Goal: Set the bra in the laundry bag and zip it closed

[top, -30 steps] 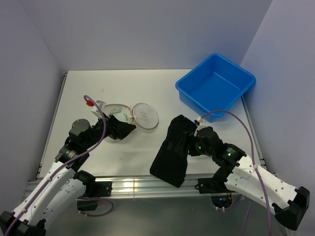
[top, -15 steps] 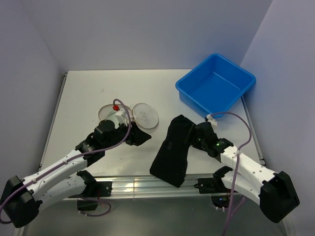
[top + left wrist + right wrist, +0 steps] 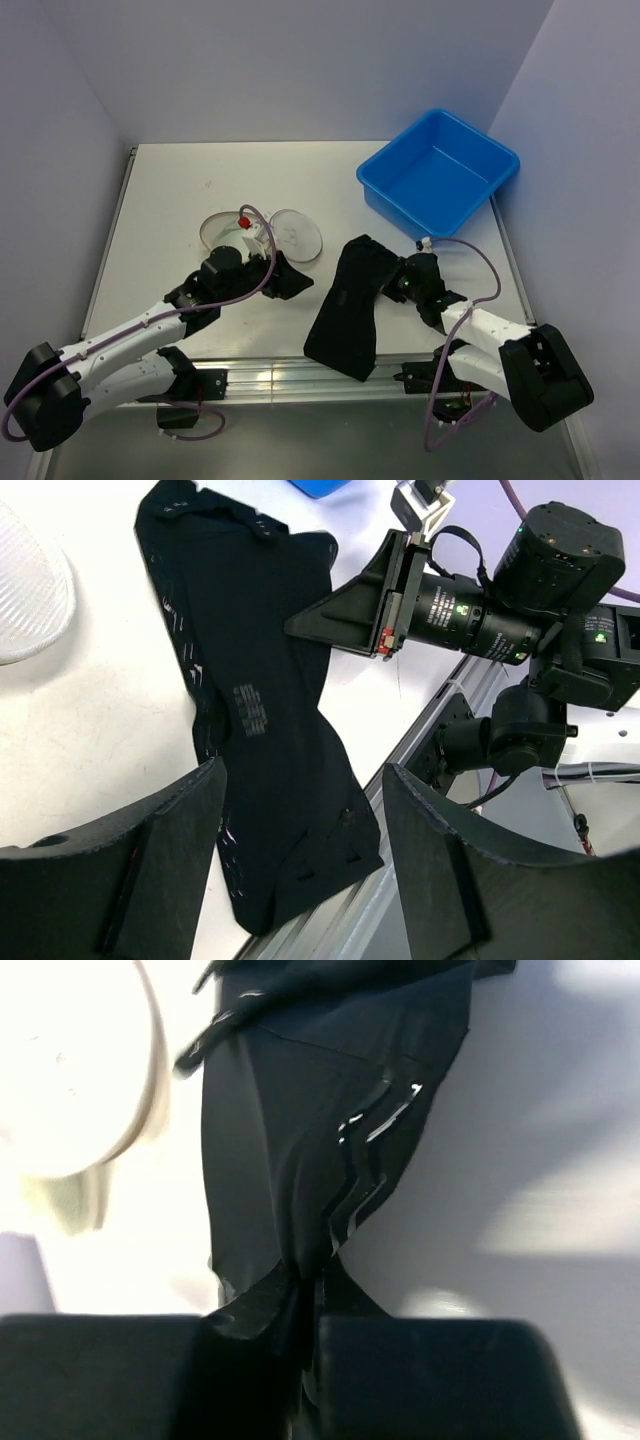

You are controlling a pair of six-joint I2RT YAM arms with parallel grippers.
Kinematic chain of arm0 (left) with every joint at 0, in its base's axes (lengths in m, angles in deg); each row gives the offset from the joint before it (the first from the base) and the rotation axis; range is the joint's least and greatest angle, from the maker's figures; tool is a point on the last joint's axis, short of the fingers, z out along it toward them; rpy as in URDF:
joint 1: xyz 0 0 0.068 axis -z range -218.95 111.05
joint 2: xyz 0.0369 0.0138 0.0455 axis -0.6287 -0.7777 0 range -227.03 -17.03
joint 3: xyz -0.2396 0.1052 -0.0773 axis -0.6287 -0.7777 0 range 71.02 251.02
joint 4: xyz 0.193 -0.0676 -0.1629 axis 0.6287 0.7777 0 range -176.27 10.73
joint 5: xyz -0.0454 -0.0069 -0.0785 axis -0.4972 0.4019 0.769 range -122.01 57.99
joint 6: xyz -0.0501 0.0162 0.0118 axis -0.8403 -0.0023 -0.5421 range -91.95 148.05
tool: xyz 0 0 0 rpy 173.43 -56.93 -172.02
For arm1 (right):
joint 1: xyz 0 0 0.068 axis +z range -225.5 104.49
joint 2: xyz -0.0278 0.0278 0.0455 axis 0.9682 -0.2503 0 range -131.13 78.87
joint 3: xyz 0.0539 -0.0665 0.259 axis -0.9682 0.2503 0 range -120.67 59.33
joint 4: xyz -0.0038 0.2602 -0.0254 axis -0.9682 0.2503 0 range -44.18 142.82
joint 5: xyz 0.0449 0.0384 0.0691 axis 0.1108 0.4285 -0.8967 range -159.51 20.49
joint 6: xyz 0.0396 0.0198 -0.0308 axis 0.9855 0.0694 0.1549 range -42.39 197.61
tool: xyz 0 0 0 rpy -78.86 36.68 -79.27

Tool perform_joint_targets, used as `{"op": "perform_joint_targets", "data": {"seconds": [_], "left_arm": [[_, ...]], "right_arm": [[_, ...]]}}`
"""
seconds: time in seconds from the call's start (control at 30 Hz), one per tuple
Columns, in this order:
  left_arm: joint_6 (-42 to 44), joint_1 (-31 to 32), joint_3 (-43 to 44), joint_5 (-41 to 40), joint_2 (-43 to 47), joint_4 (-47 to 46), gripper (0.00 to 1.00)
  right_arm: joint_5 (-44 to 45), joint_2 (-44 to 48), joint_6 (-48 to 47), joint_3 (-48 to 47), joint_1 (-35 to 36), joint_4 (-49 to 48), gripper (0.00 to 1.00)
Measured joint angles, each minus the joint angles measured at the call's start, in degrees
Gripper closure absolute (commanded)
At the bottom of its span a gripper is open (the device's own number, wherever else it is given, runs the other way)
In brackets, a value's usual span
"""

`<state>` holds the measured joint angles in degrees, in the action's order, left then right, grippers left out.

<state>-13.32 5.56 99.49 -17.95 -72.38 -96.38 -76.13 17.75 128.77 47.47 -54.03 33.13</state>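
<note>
The black bra [image 3: 348, 300] lies lengthwise on the white table, its lower end at the front edge. My right gripper [image 3: 388, 284] is shut on the bra's right edge; in the right wrist view the black fabric [image 3: 300, 1130] is pinched between the closed jaws [image 3: 306, 1310]. My left gripper [image 3: 292, 278] stands open just left of the bra, holding nothing; its fingers [image 3: 140, 880] frame the bra [image 3: 250, 700] from above. The laundry bag [image 3: 295, 236] lies open behind the left arm, as two round whitish mesh halves, the other half [image 3: 222, 228] partly hidden by the wrist.
A blue plastic bin [image 3: 438, 180] stands at the back right, just beyond the right arm. The aluminium rail [image 3: 270, 378] runs along the table's front edge under the bra's lower end. A purple wall stands close on the right.
My right gripper has closed on the bra's right edge. The left arm has swung right from the laundry bag to beside the bra, still open.
</note>
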Motion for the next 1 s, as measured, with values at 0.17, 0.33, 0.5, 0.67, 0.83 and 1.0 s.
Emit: {"op": "perform_joint_targets", "data": {"seconds": [0.17,0.33,0.5,0.67,0.83,1.0], "left_arm": [[0.31,0.04,0.11,-0.02,0.42,0.35,0.19],[1.84,0.11,2.75,-0.04,2.01,2.67,0.13],[3.04,0.11,7.17,0.2,4.35,3.87,0.01],[3.02,0.11,10.64,2.58,6.47,3.93,0.01],[3.85,0.15,12.74,2.36,8.13,6.34,0.01],[4.07,0.15,13.29,3.56,7.96,6.56,0.03]], "right_arm": [[-6.03,4.46,-1.31,-0.39,-0.04,-0.87,1.0],[-14.97,17.31,-8.11,-7.02,-0.02,4.52,1.0],[-23.41,23.87,-13.03,-14.78,-0.02,5.33,1.0],[-27.58,24.81,-14.62,-16.37,0.0,5.81,1.0],[-29.51,25.11,-14.1,-16.37,0.09,6.62,1.0],[-29.79,26.32,-13.0,-17.16,1.01,6.29,1.0]]}}
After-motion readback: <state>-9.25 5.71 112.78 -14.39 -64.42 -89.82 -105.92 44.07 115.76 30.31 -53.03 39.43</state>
